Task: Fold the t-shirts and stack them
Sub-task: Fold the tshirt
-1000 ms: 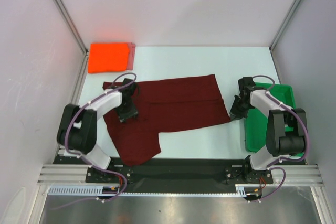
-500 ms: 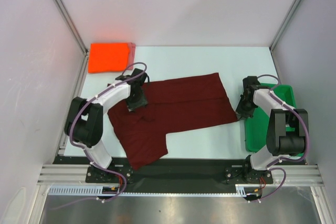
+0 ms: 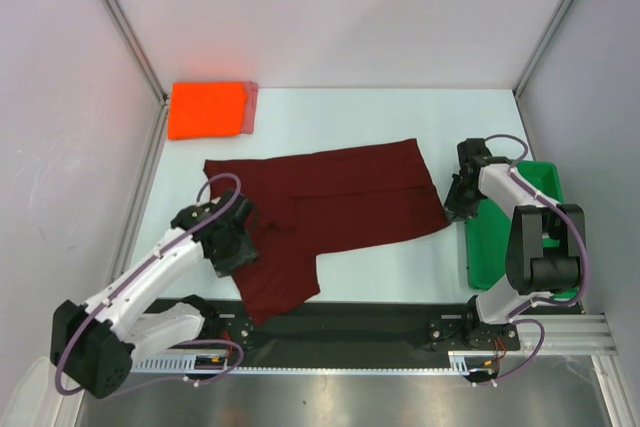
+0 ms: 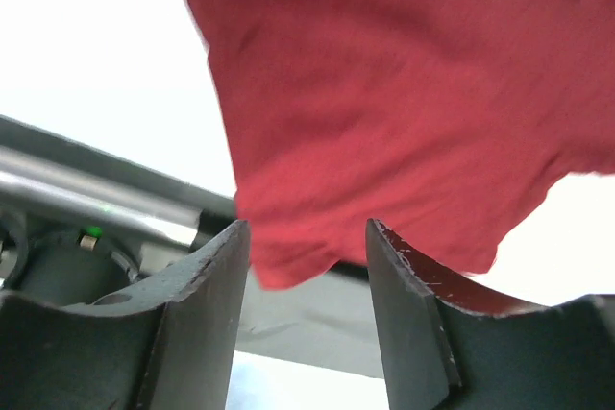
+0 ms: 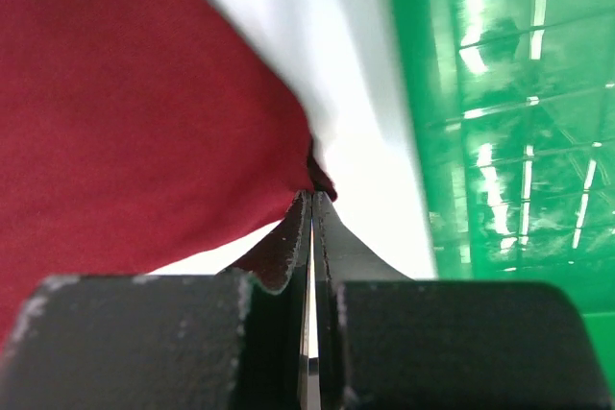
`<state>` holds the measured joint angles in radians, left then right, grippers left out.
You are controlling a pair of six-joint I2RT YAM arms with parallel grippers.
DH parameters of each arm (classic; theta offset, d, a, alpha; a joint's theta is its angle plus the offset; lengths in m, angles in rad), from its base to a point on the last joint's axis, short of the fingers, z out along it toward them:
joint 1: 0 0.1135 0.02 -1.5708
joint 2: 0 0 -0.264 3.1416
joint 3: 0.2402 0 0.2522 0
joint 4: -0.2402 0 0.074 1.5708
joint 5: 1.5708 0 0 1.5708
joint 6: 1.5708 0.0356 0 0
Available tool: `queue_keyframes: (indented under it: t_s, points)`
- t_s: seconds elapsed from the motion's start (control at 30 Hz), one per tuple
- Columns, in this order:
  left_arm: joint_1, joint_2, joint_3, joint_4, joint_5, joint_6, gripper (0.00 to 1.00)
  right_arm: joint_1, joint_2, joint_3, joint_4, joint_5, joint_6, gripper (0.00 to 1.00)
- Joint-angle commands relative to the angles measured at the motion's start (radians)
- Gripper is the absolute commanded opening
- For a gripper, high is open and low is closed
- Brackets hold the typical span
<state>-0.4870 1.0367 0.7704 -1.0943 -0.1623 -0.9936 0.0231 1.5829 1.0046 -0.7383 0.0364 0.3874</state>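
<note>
While your R gripper [image 3: 452, 209] pinches the maroon shirt [image 3: 340, 197] by its right corner, fingers pressed together on the cloth, that corner sits just beside the green tray [image 3: 545, 182] at the table's [image 3: 380, 112] right edge. You've got the shirt spread flat across the middle, w/ one flap reaching toward the near edge at left. Your L gripper [image 3: 232, 247] hangs over that near-left part, fingers spread, nothing clamped btwn them; its wrist view shows the hem just past the tips. At the far-left corner the folded orange-red shirt [image 3: 207, 109] lies on a pinkish one [image 3: 251, 107], whose edge peeks out on the right.
</note>
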Motion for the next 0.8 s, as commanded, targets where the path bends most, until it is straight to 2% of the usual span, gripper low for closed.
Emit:
queue_keyframes:
  t_s: [0.0,0.03,0.13,0.33,0.53,0.63,0.77]
  points:
    - [-0.096,-0.061,-0.049,-0.087,-0.009,-0.112,0.57,0.026,-0.008,0.026,0.0,0.0,-0.012,0.0]
    - [-0.17,-0.063,-0.059,-0.091,-0.014,-0.152,0.57,0.028,-0.009,0.023,0.004,-0.003,-0.01,0.0]
    - [-0.299,-0.011,-0.069,-0.124,-0.02,-0.218,0.58,0.035,-0.018,0.008,0.008,-0.003,-0.015,0.0]
    - [-0.474,-0.03,-0.135,-0.127,0.02,-0.385,0.55,0.038,-0.04,-0.009,0.017,-0.004,-0.016,0.0]
    - [-0.596,-0.017,-0.196,-0.055,0.09,-0.457,0.52,0.041,-0.052,-0.012,0.022,-0.003,-0.015,0.0]
    - [-0.619,-0.017,-0.235,-0.009,0.122,-0.474,0.5,0.041,-0.055,-0.015,0.027,-0.001,-0.016,0.0]
    - [-0.624,-0.013,-0.256,0.019,0.083,-0.496,0.49,0.041,-0.069,-0.015,0.02,0.003,-0.018,0.0]
